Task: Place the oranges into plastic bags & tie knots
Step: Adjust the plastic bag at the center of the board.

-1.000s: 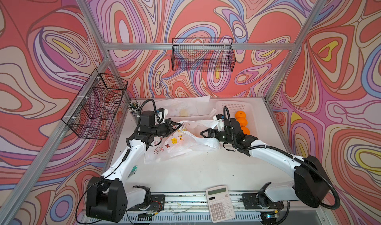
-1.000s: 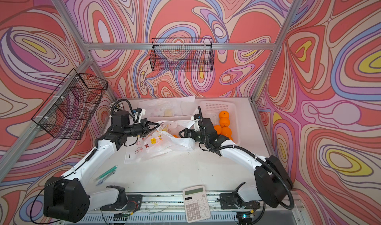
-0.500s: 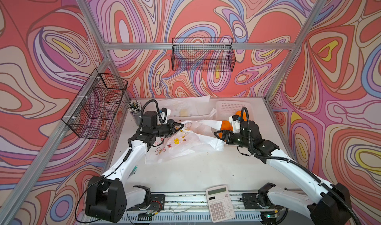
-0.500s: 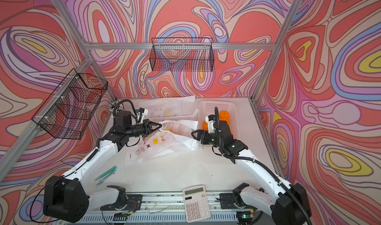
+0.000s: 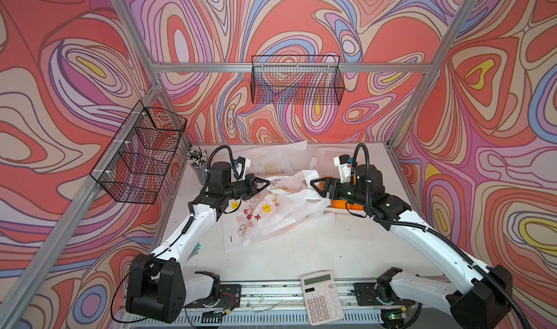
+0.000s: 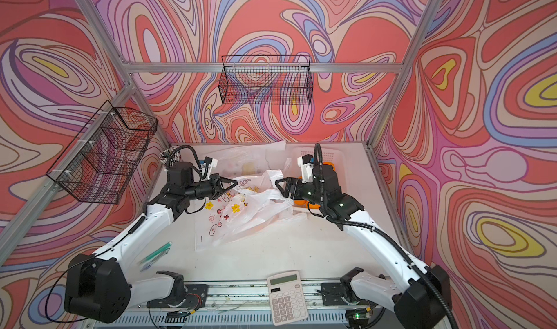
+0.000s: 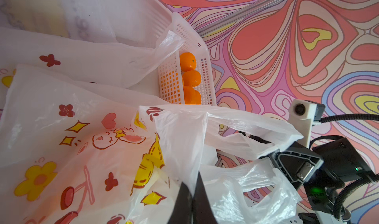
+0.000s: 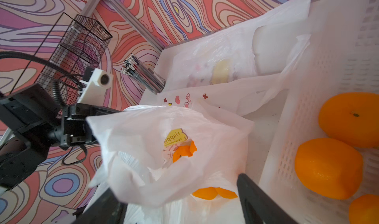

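Filling step in hand; bag [image 5: 272, 214] rim pinched tight in left gripper [image 5: 264, 183], mouth lifted; right gripper [image 5: 316, 188] spread wide, empty, at bag's 3 o'clock; oranges [image 8: 348, 118] seen in basket [image 8: 297, 130] at 2 o'clock, some apparently bagged; next: bag rim to be grasped by right gripper.

The right claw [image 8: 176, 184] has its two dark fingers [image 8: 256, 198] spread wide, and a crumpled white plastic bag [image 8: 155, 130] bulges between them. Bits of oranges [image 8: 183, 153] show through the bag's gaping mouth, just ahead of the fingertips. Just outside one finger sits a white perforated basket [image 8: 307, 110] with three more fruits in it. Beyond the bag the left claw [image 8: 90, 118] points back, its tips hidden behind the plastic. Farther off on the tabletop [image 8: 264, 126] lie flat bags [image 8: 215, 69] and a cup of pens [image 8: 143, 75].
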You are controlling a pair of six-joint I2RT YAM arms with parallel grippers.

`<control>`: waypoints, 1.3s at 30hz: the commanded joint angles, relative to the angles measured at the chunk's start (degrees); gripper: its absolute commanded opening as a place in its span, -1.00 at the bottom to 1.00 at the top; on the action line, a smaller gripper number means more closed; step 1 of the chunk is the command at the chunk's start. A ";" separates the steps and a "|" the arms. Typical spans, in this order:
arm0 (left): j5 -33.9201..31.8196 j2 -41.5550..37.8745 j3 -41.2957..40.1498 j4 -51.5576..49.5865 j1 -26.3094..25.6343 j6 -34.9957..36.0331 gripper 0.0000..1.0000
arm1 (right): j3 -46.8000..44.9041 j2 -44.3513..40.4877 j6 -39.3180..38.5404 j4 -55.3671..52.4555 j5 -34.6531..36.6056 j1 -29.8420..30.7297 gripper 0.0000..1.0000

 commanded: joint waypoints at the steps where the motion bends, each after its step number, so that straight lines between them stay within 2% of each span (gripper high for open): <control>1: -0.17 0.17 -0.14 1.93 -0.36 0.40 -1.00 | -0.84 1.38 2.47 3.33 1.10 -0.17 0.70; 8: -2.58 0.60 0.87 -0.67 -0.31 2.38 -1.00 | 4.58 -1.82 -0.76 -3.07 2.66 -0.21 0.72; 16: -2.06 1.75 2.29 -0.06 -0.36 2.58 -1.00 | 6.83 -6.63 0.76 -4.15 -1.54 -0.22 0.72; 23: -1.45 1.76 2.53 0.28 -0.31 2.48 -1.00 | 10.29 -2.57 -8.13 -9.43 -5.50 -0.25 0.63; 29: -1.41 1.25 2.48 0.19 -0.34 2.33 -1.00 | 14.24 3.31 -11.67 -10.22 -9.49 -0.19 0.34; 33: -1.62 0.83 2.50 -0.12 -0.36 2.48 -1.00 | 14.44 4.55 -11.88 -8.85 -11.54 -0.24 -0.01; 37: -1.84 0.79 2.76 -0.85 -0.35 3.01 -1.00 | 14.14 4.56 -11.79 -7.78 -12.39 -0.29 -0.49; 39: -1.72 0.80 3.01 -1.20 -0.36 3.28 -1.00 | 14.15 4.73 -11.62 -7.09 -13.33 -0.28 -0.93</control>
